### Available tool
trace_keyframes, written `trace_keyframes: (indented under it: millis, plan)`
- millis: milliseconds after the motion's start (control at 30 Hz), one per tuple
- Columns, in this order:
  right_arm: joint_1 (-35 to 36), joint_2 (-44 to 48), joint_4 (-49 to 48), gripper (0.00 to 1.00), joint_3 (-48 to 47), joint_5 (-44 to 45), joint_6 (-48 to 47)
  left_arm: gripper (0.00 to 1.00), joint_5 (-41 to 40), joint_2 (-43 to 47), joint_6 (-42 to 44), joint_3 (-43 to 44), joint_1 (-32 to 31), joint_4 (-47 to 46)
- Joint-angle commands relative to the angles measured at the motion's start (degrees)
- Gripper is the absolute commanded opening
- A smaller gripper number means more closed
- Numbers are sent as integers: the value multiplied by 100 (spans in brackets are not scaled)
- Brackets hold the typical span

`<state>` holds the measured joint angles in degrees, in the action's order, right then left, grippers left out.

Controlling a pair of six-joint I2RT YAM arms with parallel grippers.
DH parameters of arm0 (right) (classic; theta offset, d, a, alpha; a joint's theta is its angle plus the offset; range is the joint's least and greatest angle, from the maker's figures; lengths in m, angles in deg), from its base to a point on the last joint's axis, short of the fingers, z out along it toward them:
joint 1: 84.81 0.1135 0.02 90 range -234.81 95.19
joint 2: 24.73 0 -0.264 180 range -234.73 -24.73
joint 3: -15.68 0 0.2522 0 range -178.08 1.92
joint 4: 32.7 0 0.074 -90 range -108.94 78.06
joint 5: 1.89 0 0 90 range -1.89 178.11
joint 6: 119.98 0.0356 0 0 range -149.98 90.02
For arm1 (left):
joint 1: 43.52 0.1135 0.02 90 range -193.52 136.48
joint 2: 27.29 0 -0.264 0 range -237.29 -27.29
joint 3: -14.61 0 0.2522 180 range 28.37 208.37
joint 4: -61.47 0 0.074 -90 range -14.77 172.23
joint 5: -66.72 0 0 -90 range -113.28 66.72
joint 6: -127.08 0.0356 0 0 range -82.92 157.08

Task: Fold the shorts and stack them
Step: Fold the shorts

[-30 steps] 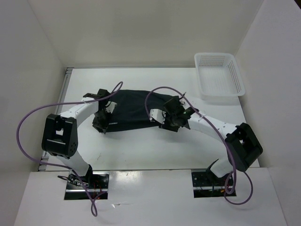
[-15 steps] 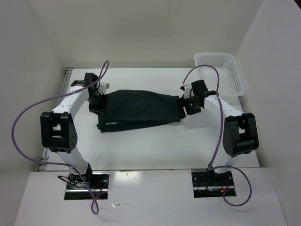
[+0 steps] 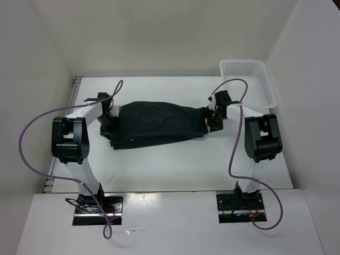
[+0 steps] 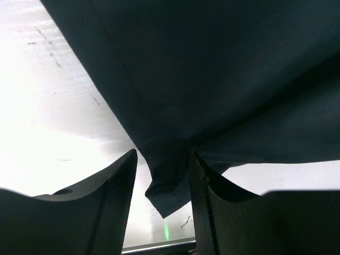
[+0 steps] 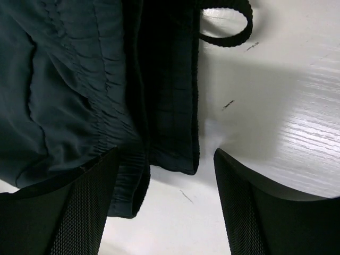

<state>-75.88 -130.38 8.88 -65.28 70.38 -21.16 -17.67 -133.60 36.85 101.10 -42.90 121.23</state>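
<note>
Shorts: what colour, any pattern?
The shorts are plain black with no pattern. The colour shows best in the top external view, against the white table.

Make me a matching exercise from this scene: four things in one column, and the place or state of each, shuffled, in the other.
Things:
1. shorts
2. basket
3. left gripper
4. right gripper

Place or state:
A. white, at the far right corner of the table
B. open, at the elastic waistband end of the cloth
C. black, spread across mid-table
D. at the cloth's left end, a corner of it hanging between its jaws

Pairs: 1-C, 2-A, 3-D, 4-B
</note>
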Motion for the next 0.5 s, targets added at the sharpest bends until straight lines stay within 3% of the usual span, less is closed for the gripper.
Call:
trace_keyframes:
  millis: [0, 133, 200, 300, 333, 467]
  plan:
    - [117, -149, -276, 77, -267, 76, 234, 51, -16, -145, 23, -109, 8, -73]
    - [171, -202, -276, 76, -31, 77, 234, 51, 37, -268, 23, -163, 8, -73]
    - [171, -202, -276, 70, 75, 16, 234, 53, 37, -268, 23, -163, 60, -73]
    - [171, -202, -276, 45, 207, -273, 234, 53, 90, -399, 23, -31, 61, -73]
    - [171, -202, -276, 29, 207, -274, 182, 53, 90, -400, 23, -31, 122, -73]
    - [171, -97, -276, 4, 155, -397, 59, 55, 90, -400, 23, 382, 324, -3]
